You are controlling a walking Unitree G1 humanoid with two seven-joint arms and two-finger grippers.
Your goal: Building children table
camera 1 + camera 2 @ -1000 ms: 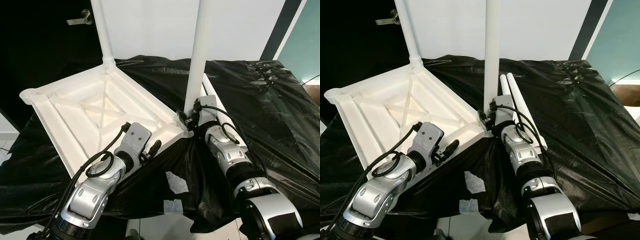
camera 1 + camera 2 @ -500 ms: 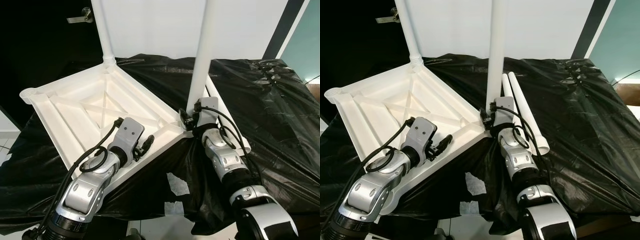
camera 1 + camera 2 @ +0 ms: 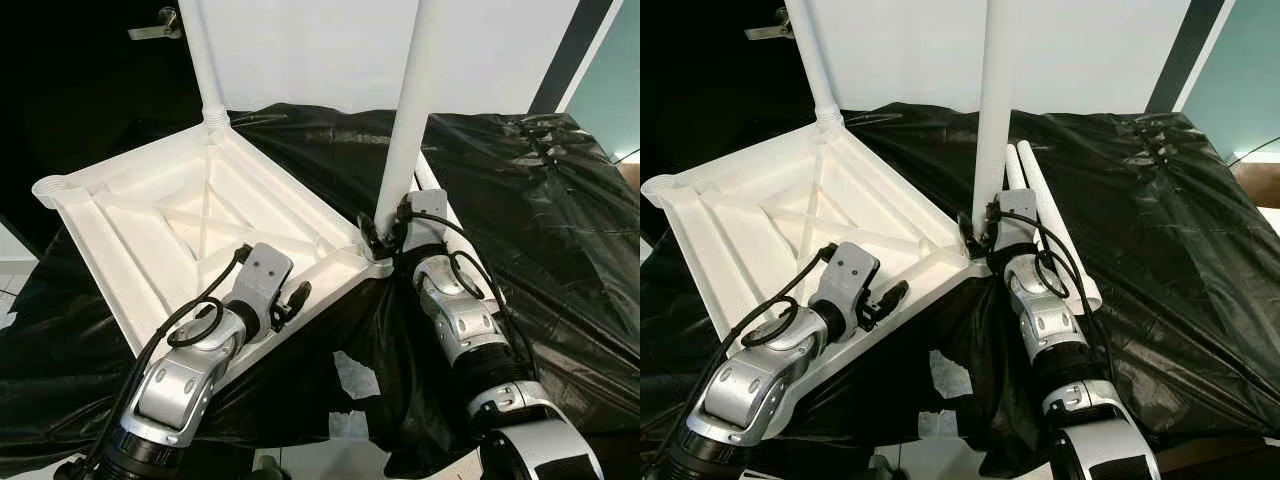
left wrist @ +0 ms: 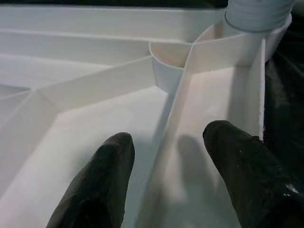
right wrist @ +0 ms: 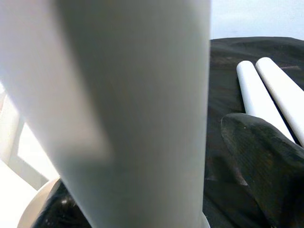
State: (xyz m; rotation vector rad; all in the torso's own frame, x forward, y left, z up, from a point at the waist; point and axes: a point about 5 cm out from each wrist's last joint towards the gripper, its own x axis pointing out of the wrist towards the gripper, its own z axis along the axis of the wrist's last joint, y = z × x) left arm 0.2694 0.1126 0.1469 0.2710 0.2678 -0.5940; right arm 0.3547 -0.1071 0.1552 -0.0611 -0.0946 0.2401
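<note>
A white tabletop (image 3: 150, 215) lies upside down on the black-covered table. One white leg (image 3: 203, 60) stands in its far corner. A second leg (image 3: 405, 130) stands in the near right corner socket, and my right gripper (image 3: 385, 222) is open around its base; in the right wrist view the leg (image 5: 133, 104) runs between the fingers (image 5: 266, 156). My left gripper (image 4: 166, 156) is open over the tabletop's near edge, its fingers (image 4: 102, 175) astride a thin rib (image 4: 175, 114), just short of the socket (image 4: 259, 14).
Two spare white legs (image 3: 1050, 215) lie side by side on the black sheet (image 3: 540, 200) just right of my right arm. An empty socket (image 3: 50, 188) marks the tabletop's left corner. Pale tape scraps (image 3: 352, 375) stick to the sheet's front drape.
The second leg's top has leaned slightly to the right. My left gripper stays at the tabletop's near edge, shifted a little. The camera has moved slightly.
</note>
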